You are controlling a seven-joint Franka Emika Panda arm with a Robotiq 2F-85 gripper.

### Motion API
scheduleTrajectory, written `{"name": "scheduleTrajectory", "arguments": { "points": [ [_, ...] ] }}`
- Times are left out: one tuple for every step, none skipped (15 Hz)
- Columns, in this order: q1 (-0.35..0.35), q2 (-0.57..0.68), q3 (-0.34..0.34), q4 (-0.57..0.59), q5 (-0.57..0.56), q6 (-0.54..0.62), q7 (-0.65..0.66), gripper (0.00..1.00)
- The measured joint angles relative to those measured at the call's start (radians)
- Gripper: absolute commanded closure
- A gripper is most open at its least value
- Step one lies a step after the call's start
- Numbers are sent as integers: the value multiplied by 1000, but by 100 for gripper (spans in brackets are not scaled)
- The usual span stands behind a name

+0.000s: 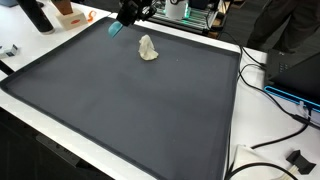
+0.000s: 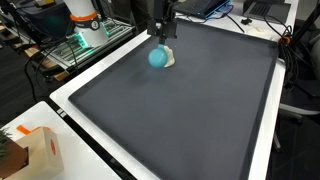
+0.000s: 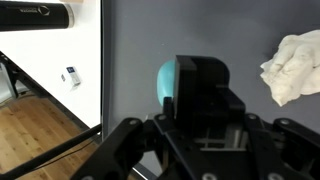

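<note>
**A:** What is the surface?

**B:** A dark grey rubbery mat [image 1: 150, 110] on a white table [image 1: 228, 150], in a cluttered lab.

**A:** And the arm?

**B:** The black Robotiq gripper [image 2: 160, 42] hangs at the top of the frame in both exterior views. A teal scoop [image 2: 157, 59] sits right at its fingertips.

**A:** Is it clamped on the scoop?

**B:** Yes, though the gripper's own body hides the tips in the wrist view.

**A:** What is beside it?

**B:** In the wrist view, wooden floor [image 3: 40, 130] is at lower left and the scoop is mid-frame. A crumpled white cloth [image 3: 292, 65] lies at upper right, apart from the scoop. It is a lump with no clear long axis.

**A:** Do the views agree?

**B:** Not quite. In an exterior view the cloth [image 2: 171, 57] seems to touch the scoop. In the wrist view bare mat shows between them.
</note>
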Motion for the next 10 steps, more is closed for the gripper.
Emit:
{"name": "scheduleTrajectory", "arguments": {
  "points": [
    [-3, -20, -1, -5, 40, 7, -41, 75],
    [-6, -41, -2, -11, 83, 15, -88, 75],
    [-10, -63, -3, -15, 128, 17, -134, 75],
    [-13, -83, -4, -18, 174, 17, -181, 75],
    [-17, -106, -7, -20, 228, 17, -237, 75],
    [-20, -128, -12, -21, 284, 16, -294, 75],
    [-23, -150, -18, -21, 343, 14, -352, 75],
    [-26, -172, -25, -21, 399, 10, -407, 75],
    [-28, -194, -33, -21, 458, 3, -464, 75],
    [-29, -216, -43, -21, 516, -8, -520, 75]
  ]
}}
